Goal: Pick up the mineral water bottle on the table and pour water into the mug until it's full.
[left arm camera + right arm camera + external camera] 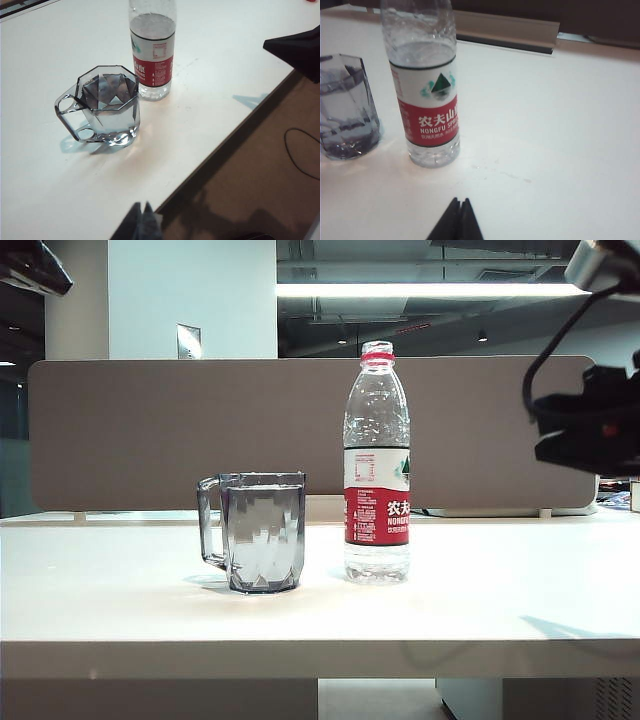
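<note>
Tall clear plastic red-labelled bottle [377,465] stands upright mid-frame on the white surface [500,590], just right of the smoky-grey faceted mug [262,531]; right gripper [459,220], pressed together and empty, hangs nearer at right than the closed left gripper [144,222].

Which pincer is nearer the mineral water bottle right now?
Right, probably. The right pincer sits shut just off the mineral water bottle, empty. The left pincer, also shut, hangs back short of the mug.

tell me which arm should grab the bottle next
Probably right. The mineral water bottle stands just ahead of the shut right pincer, with bare table between. From the shut left pincer, the mug stands before it.
</note>
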`<state>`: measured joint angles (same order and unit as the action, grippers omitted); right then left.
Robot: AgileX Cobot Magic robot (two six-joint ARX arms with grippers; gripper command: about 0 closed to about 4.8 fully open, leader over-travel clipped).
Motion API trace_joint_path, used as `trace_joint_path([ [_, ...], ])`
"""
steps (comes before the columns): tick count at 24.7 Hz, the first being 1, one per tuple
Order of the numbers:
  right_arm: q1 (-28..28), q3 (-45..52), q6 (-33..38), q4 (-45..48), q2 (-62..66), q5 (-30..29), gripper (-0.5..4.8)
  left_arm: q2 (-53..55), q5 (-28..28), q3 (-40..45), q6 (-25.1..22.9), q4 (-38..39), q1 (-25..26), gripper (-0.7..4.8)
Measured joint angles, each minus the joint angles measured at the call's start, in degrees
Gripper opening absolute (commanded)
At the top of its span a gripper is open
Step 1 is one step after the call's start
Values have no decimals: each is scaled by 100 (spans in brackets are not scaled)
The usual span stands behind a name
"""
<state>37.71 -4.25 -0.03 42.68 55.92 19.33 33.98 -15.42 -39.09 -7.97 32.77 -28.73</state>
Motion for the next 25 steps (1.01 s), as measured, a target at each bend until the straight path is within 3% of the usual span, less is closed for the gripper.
trace_joint_path([
  [7, -44, 136, 7, -634, -752, -37, -6, 2, 0, 0, 0, -2, 0, -5],
  [11, -363, 380, 22, -896, -1071, -435, -6, 2, 0, 0, 0, -2, 2, -5],
  [13, -660, 380, 28, -1252, -1390, -885, -6, 0, 0, 0, -2, -2, 0, -5],
  [16, -1040, 380, 28, -1742, -1674, -1104, -6, 0, 0, 0, 0, 0, 0, -5],
  [25, -2782, 380, 588, -4181, -3176, -1185, -6, -2, 0, 0, -2, -2, 0, -5],
])
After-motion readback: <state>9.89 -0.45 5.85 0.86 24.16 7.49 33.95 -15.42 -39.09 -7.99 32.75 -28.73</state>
